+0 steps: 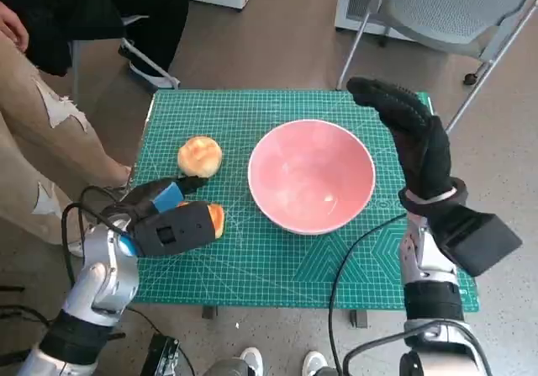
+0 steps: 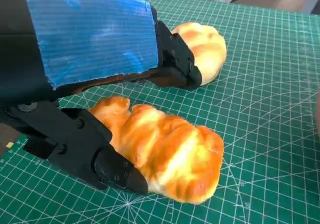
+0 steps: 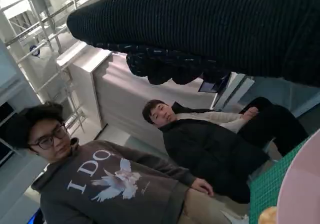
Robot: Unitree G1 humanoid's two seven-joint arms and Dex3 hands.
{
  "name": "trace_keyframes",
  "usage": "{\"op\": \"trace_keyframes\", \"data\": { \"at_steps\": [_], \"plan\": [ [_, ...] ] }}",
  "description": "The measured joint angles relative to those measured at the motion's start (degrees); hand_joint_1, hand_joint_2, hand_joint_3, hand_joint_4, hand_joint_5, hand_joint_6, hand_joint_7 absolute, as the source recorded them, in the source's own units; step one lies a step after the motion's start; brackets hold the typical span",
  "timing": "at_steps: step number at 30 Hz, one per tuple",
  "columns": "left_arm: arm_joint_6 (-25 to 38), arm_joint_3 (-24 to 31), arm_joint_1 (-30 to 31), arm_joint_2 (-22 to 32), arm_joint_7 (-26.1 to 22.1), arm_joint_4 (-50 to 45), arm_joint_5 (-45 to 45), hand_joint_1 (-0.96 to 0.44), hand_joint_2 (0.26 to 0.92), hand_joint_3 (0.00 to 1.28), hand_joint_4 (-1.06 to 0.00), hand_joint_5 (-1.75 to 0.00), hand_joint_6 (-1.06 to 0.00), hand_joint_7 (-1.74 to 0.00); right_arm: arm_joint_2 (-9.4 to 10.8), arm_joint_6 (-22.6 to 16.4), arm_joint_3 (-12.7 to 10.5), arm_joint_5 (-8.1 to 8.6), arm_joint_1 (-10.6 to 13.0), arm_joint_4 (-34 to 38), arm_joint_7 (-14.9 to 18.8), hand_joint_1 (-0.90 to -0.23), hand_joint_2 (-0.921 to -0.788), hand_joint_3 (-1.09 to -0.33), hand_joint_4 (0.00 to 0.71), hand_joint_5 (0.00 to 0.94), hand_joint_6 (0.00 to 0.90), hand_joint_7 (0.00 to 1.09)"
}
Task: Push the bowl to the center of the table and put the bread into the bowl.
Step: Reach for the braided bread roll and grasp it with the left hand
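**Left hand on the long bread, bowl mid-bench**

The pink bowl (image 1: 311,174) sits upright on the green cutting mat (image 1: 277,267) that covers the bench, roughly at the middle and a little toward the robot's right. It holds nothing.

Two breads lie on the mat to the left of the bowl. The round bun (image 1: 200,156) rests alone, near the bowl's rim but apart from it. The longer golden bread (image 2: 170,154) lies nearer the robot — the left hand (image 1: 168,220) is closed around it, black fingers (image 2: 80,149) pressed along one side and the blue-taped back above, as the left wrist view shows. The bread looks to be still resting on the mat. In the same view the bun lies just beyond the hand's upper fingers.

The right hand (image 1: 412,136), in its black knitted glove, is raised beside the far right of the bowl with its fingers extended and holding nothing; it does not touch the rim.

The right wrist view shows two seated people (image 3: 150,174), and a sliver of the bowl's pink rim.
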Motion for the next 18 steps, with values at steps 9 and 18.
{"op": "trace_keyframes", "data": {
  "at_steps": [9, 18],
  "plan": [
    [-3.1, 0.0, -0.1, -0.2, 5.6, 1.8, 0.8, 0.02, 0.538, 0.74, -0.61, -1.56, -0.79, -0.93, 0.0, 0.5, 0.0, 0.48, 0.1, -0.9, 0.4, -0.676, -0.921, -0.789, 0.184, 0.0, 0.203, 0.09],
    [-4.7, 0.1, -0.1, -0.2, 7.3, 2.8, 0.8, 0.01, 0.527, 0.78, -0.6, -1.59, -0.75, -1.01, 0.0, 0.8, 0.0, 1.52, 0.1, -1.0, 1.0, -0.679, -0.921, -0.784, 0.181, 0.0, 0.197, 0.1]
  ]
}}
